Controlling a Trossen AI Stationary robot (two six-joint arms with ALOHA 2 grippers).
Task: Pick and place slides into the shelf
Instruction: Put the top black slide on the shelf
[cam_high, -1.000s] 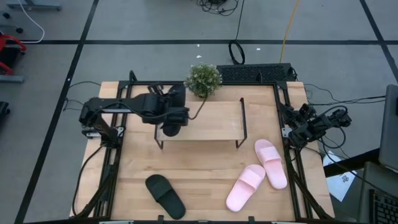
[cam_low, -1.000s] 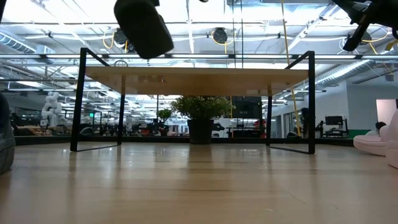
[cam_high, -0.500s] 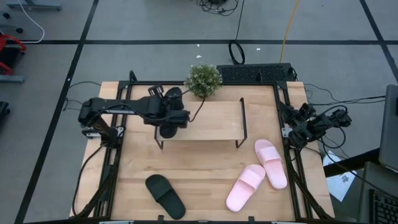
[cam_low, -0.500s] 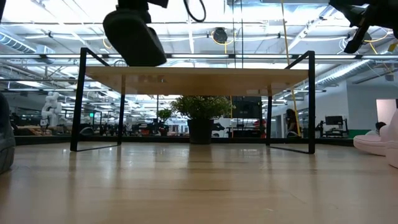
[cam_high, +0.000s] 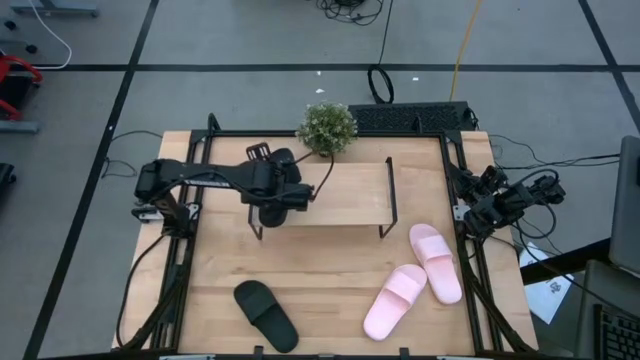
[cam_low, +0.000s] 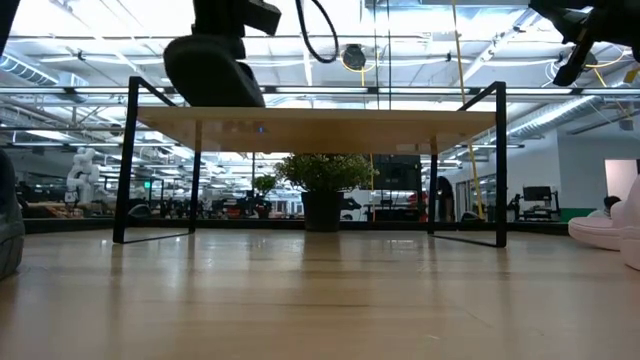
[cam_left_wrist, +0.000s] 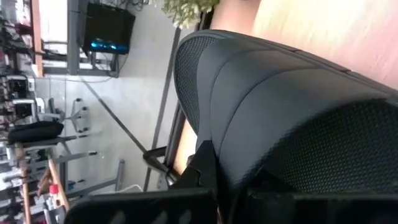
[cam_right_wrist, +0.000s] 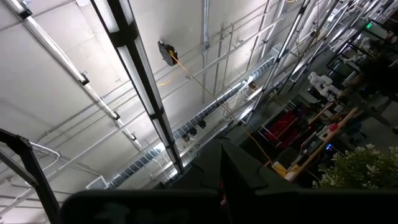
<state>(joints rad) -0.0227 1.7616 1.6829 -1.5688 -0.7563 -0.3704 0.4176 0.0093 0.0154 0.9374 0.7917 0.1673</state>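
Over the shelf (cam_high: 340, 195) left end, left claw (cam_high: 272, 205) gripping matte black slide (cam_low: 212, 72), sole textured

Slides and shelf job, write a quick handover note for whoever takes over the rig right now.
Left gripper: shut on a black slide, held over the left end of the shelf, at or just above the board; contact cannot be told.
Right gripper: parked at the table's right edge, pointing up at the ceiling; holds nothing that shows.
Other black slide: on the table, front left of centre.
Pink slides: both on the table, front right of the shelf, touching each other.
Done: nothing released on the shelf yet.
Left: set this slide down, then place the other three.
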